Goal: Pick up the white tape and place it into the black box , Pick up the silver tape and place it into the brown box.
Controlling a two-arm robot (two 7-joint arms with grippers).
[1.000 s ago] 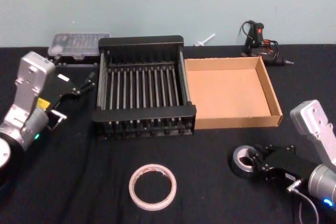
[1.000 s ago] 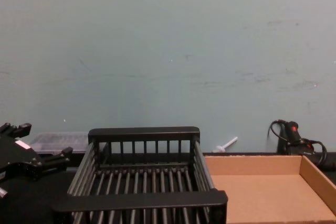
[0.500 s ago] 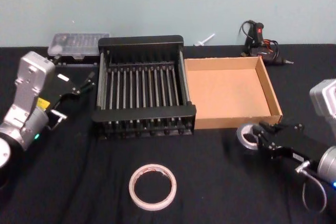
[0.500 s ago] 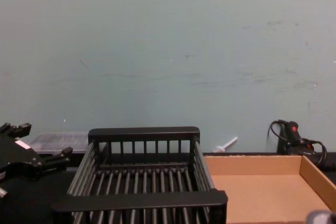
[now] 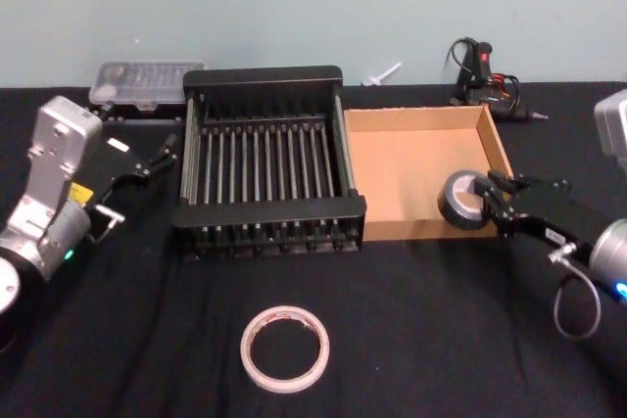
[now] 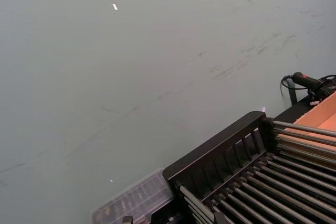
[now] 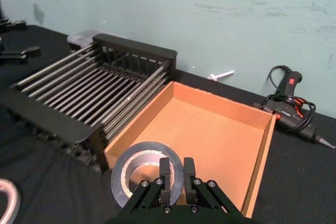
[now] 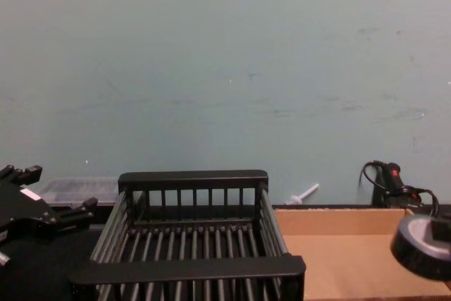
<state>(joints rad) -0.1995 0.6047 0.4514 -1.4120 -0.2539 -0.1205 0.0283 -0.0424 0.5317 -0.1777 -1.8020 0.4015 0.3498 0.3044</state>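
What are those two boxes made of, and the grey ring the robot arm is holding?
The brown box looks like plain cardboard: matte tan, with thin folded walls. The black box seems plastic or coated metal, which I cannot settle; its floor bars catch some shine. The silver tape, gripped by the right gripper, looks like dull grey duct-style tape wound on a paler core.

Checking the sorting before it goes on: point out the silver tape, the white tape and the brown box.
silver tape (image 5: 460,200), head view, on its grey outer wall.
white tape (image 5: 285,348), head view, on its front rim.
brown box (image 5: 423,227), head view, on its near wall.
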